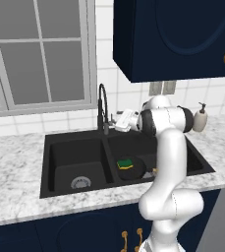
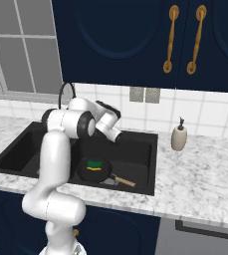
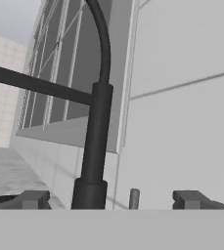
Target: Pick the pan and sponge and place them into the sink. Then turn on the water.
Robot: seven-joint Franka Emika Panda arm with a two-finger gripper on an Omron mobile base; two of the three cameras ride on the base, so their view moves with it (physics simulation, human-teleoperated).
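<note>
1. Already the pan lies in the right basin of the sink, its wooden handle pointing toward the front right corner.
2. On the pan sits the sponge, green layer up — yellow body showing at the near edge.
3. At the back of the sink, the gripper is level with the base of the faucet, with the arm bent over the right basin.
4. Its jaws are spread wide and hold nothing; in the hand view the faucet's black column stands between the two fingertips, nearer the left one.
5. No stream shows under the spout, and both basins look dry — the left drain is bare.
6. Right of the sink, a soap dispenser stands on the marble counter.
</note>
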